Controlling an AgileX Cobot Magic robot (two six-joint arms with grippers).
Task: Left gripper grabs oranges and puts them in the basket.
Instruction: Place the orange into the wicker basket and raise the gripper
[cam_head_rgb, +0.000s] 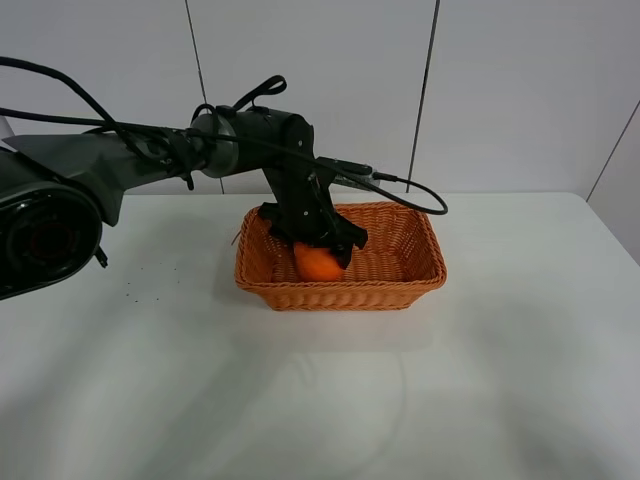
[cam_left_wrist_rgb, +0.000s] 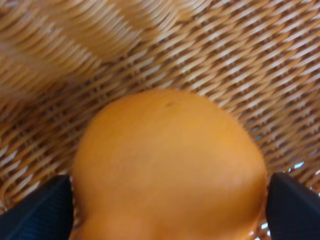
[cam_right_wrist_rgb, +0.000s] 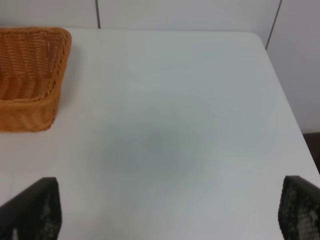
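One table (cam_head_rgb: 500, 380), white, found carrying the whole set-up. Noted the left arm (cam_head_rgb: 250, 140) reaching in from 9 o'clock and bending down into the basket (cam_head_rgb: 400, 285), which sat toward 12 o'clock of table centre with its long axis running 9 to 3.

Found the left gripper (cam_head_rgb: 318, 255) inside the basket walls, in the 9 o'clock half, opening around the orange (cam_head_rgb: 318, 265). Confirmed in the left wrist view: both fingers (cam_left_wrist_rgb: 37, 212) parting from opposite flanks of the orange (cam_left_wrist_rgb: 167, 165), wicker floor close behind. Could not tell whether fruit touched floor. Judged fruit near-round, so no axis of consequence to the grip.

Judged carrying as done and release as the step in hand: orange lay directly between the fingers and already over the basket floor, so needing only a further parting of the fingers and a straight lift. Flagged the 9 o'clock wall and 6 o'clock rim as nearest obstructions.

Found the right gripper (cam_right_wrist_rgb: 170, 215) spread wide, holding nothing, over bare table and well apart from the basket (cam_right_wrist_rgb: 35, 110); far less well placed than the left.

Logged a black cable (cam_head_rgb: 415, 200) looping over the rim at 12 to 1 o'clock; possible snag on withdrawal.
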